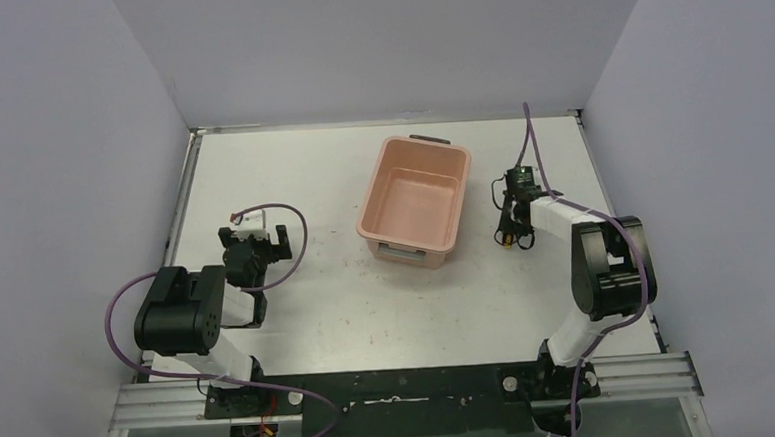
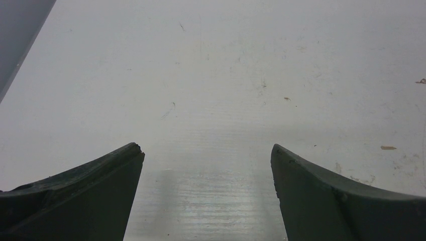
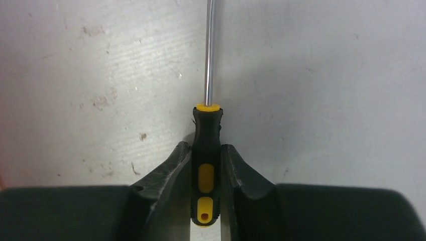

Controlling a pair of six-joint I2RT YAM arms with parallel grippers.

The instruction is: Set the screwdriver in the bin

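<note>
The screwdriver (image 3: 206,125) has a black handle with yellow insets and a thin metal shaft that points away from the wrist. My right gripper (image 3: 206,148) is shut on its handle, low over the white table. I cannot tell whether the screwdriver touches the surface. In the top view the right gripper (image 1: 510,232) is just right of the salmon-pink bin (image 1: 462,201), which is empty. My left gripper (image 1: 254,237) is open and empty at the left of the table, well away from the bin. Its fingers (image 2: 100,181) frame only bare table.
The white table (image 1: 328,312) is scuffed and closed in by grey walls on three sides. The bin has dark grey handles (image 1: 428,138) at its short ends. Purple cables loop from both arms.
</note>
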